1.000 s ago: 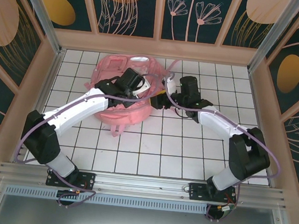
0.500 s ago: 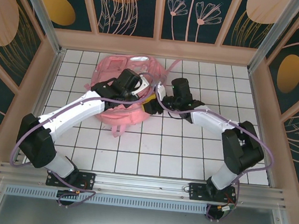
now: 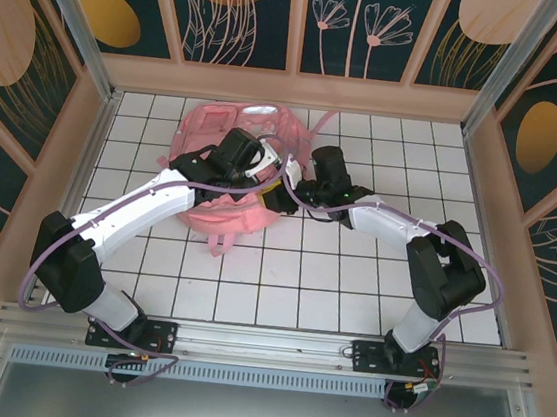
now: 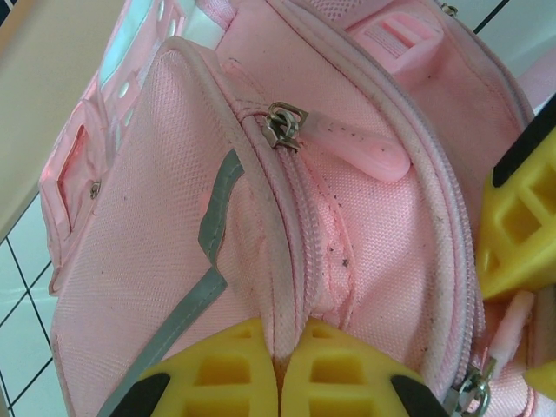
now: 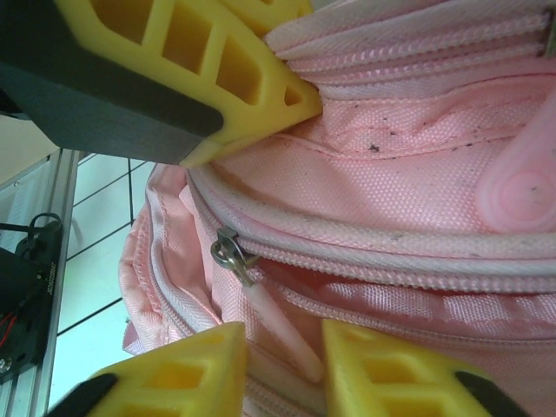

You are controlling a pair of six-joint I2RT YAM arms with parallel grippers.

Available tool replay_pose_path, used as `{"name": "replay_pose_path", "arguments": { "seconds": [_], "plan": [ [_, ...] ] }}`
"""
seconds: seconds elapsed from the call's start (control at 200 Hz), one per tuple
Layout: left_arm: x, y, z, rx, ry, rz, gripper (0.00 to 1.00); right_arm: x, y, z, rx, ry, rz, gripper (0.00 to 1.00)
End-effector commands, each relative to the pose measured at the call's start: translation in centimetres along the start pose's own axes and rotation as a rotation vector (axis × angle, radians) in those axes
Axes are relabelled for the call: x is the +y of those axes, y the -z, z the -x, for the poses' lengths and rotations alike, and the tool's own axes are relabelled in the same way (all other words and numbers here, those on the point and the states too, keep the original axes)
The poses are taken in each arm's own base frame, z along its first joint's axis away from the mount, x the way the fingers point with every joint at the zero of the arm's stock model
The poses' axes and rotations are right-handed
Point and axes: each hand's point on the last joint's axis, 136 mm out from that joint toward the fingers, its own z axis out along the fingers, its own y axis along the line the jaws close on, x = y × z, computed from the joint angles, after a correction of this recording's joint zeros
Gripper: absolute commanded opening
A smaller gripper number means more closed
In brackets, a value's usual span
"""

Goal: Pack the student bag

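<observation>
From up top I have the student bag [image 3: 207, 125] lying flat on the tiled table [image 3: 351, 277], at the far side and left of centre, pockets facing up. Its long axis looks to run from the far wall toward the arm bases. I hold that loosely, since both arms cover its middle. A pink strap [image 3: 216, 242] trails off its near end.

My left gripper [image 4: 282, 339] is pressed together on the bag, with a raised fold of fabric along a zipper seam pinched between its yellow fingers. The grey stripe [image 4: 187, 304] runs just left of that fold.

My right gripper [image 5: 285, 330] is at the bag's right side, its fingers a little apart. A pink zipper pull [image 5: 261, 300] lies between them, with a sliver of fabric showing on either side.
</observation>
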Motion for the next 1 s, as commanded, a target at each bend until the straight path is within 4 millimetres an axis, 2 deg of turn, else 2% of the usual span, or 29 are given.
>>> {"name": "replay_pose_path", "arguments": {
  "seconds": [0.0,0.18,0.365,0.44,0.641,0.771,0.826,0.906,0.991],
  "plan": [
    [2.6,3.3,5.7,-0.236,0.102,0.062,0.00,1.4,-0.6,2.2,-0.056,0.073,0.028,0.17],
    [2.5,3.2,5.3,-0.225,0.103,0.067,0.00,1.2,0.4,2.6,-0.077,0.081,-0.030,0.00],
    [2.5,3.2,4.9,-0.221,0.099,0.066,0.00,0.0,2.3,2.5,-0.096,0.078,-0.161,0.00],
    [2.5,3.3,4.7,-0.220,0.093,0.067,0.00,-1.6,3.3,2.1,-0.092,0.066,-0.264,0.00],
    [2.2,3.5,3.9,-0.211,0.083,0.061,0.00,-7.5,6.5,-0.4,-0.054,-0.038,-0.529,0.00],
    [1.8,3.5,3.7,-0.215,0.090,0.039,0.00,-9.8,7.5,-0.6,-0.039,-0.065,-0.644,0.00],
    [1.7,3.3,3.6,-0.213,0.094,0.039,0.00,-9.8,7.5,-0.3,-0.032,-0.057,-0.643,0.00],
    [1.4,2.8,3.6,-0.207,0.094,0.030,0.00,-7.5,7.0,0.3,-0.022,-0.001,-0.527,0.00],
    [1.0,2.3,3.5,-0.198,0.088,0.014,0.00,-6.7,7.8,1.0,-0.060,0.029,-0.525,0.00]
  ]
}}
